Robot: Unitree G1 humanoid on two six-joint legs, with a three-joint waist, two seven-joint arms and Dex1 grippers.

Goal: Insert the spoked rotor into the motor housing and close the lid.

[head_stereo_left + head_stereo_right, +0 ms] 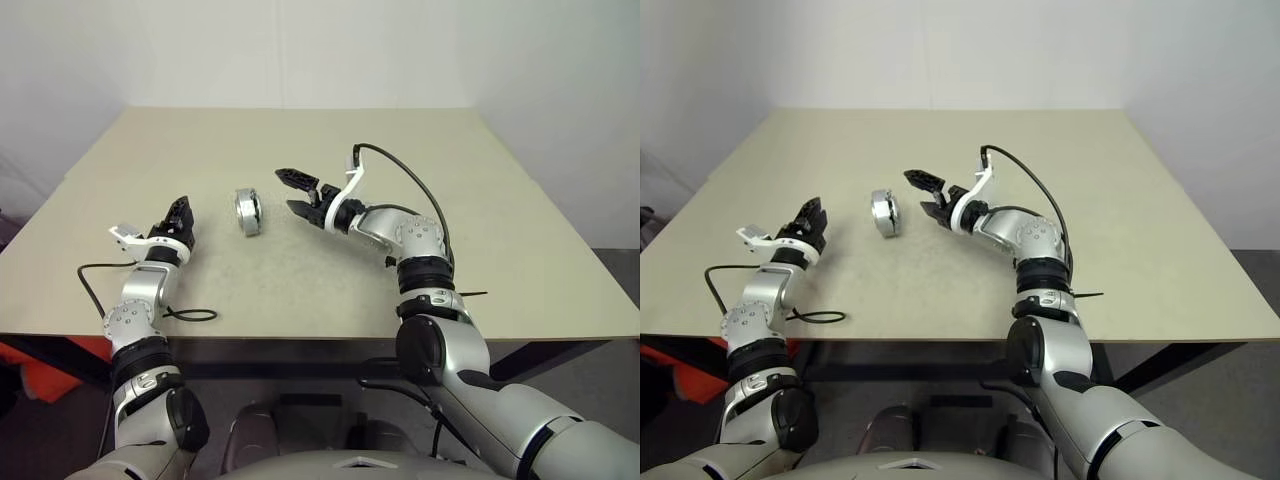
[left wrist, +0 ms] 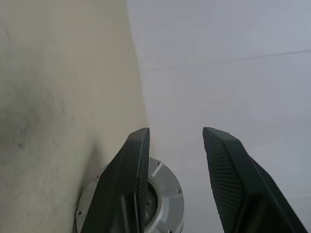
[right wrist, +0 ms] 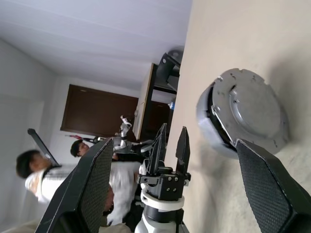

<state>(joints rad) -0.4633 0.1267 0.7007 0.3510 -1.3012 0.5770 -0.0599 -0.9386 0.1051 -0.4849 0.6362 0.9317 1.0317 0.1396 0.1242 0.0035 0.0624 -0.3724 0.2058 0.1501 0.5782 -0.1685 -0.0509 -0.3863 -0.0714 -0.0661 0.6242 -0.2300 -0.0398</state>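
- On the bare table (image 1: 300,290), the motor housing (image 1: 245,212) stands up on its rim rather than lying flat, midway between the two arms.
- The lid (image 3: 252,111), notched edge and raised centre plain in the right wrist view, sits against the housing's open face and is turned toward the right gripper (image 1: 293,192).
- We cannot see the spoked rotor anywhere on the table. We judge that it is inside, behind the lid, though the pictures do not settle that.
- The right gripper hovers just beside the lidded housing, not touching it. Its fingers (image 3: 272,194) are spread wide, with nothing between them.
- The left gripper (image 1: 183,210) is well apart on the other side. Its fingers (image 2: 131,174) are parted by a moderate gap and pinch nothing.
- A dark seam shows along one side between lid and housing, so we read the step in hand as making sure that the lid is fully seated.
- To do that well, we would bring the right gripper in square to the lid's face, one finger on the lid and one on the housing's back, then squeeze evenly.
- An upright housing can roll or topple, so we would approach slowly and avoid any sideways nudge.
- Laying the housing flat first, lid up, would make the press steadier.
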